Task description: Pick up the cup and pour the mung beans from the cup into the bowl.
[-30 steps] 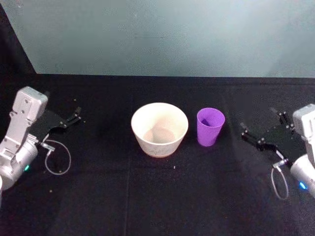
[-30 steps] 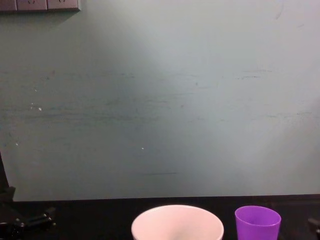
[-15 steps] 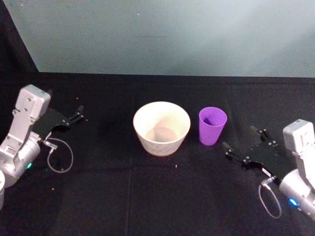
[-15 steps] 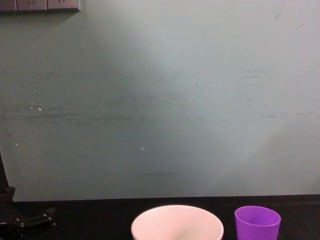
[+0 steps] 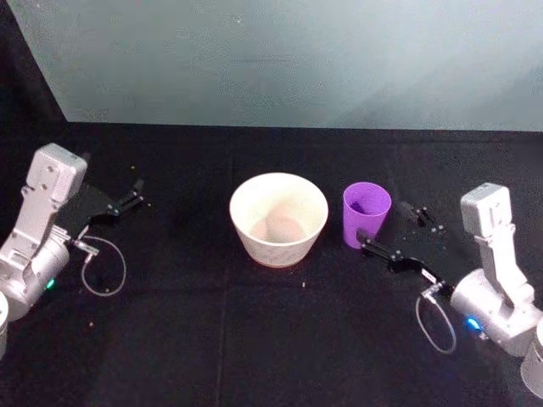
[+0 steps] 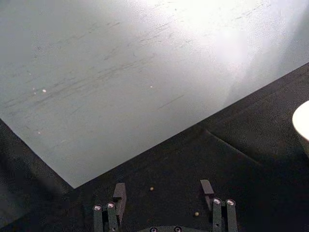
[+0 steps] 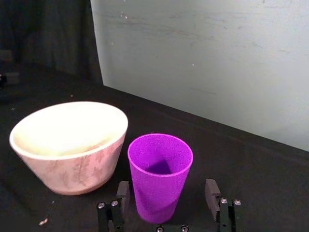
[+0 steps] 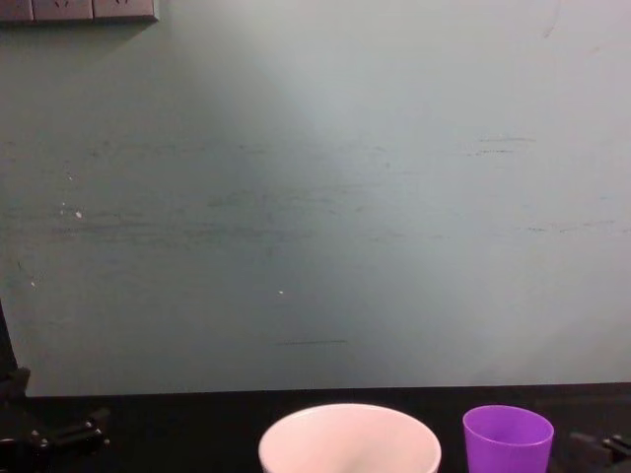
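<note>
The right hand [image 5: 383,226], spread wide and empty, straddles the tapered purple plastic cup [image 7: 160,174] beside the round white bowl [image 7: 72,169], apparently lined up to grip it; the left hand [image 6: 164,192] idles open.

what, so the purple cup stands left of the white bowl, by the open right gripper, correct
No: the head view shows the cup on the robot's right of the bowl. It does stand by the open right gripper.
</note>
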Controlling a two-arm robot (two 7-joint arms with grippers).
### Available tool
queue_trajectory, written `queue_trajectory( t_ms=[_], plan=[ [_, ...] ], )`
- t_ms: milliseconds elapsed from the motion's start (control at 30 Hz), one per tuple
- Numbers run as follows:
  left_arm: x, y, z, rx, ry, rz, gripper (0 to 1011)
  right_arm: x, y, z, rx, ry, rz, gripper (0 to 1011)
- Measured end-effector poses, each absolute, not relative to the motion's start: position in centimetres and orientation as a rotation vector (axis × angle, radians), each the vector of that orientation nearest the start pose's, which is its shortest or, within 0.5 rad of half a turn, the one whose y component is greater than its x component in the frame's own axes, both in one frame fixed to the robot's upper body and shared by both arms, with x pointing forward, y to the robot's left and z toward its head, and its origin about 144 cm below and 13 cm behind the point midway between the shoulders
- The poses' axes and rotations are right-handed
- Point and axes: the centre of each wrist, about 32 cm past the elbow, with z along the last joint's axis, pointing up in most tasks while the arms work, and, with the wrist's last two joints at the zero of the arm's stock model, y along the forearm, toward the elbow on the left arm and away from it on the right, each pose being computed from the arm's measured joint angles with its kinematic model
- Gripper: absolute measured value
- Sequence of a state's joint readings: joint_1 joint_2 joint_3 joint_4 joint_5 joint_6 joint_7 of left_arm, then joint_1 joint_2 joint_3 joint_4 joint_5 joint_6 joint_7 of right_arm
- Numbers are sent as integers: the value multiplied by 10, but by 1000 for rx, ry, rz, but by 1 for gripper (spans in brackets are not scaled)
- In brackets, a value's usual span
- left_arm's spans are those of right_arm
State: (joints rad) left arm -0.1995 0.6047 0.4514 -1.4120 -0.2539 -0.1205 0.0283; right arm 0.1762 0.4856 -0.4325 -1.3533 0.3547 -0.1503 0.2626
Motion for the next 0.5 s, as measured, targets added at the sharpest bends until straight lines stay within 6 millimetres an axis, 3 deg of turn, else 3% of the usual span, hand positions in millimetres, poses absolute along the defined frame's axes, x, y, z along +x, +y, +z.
queue_trajectory(
  t_ms=[500],
  plan=[
    [489, 310, 1140, 304, -285, 1248, 1000, 512, -266, 1110, -157, -35, -973, 1003]
  ],
)
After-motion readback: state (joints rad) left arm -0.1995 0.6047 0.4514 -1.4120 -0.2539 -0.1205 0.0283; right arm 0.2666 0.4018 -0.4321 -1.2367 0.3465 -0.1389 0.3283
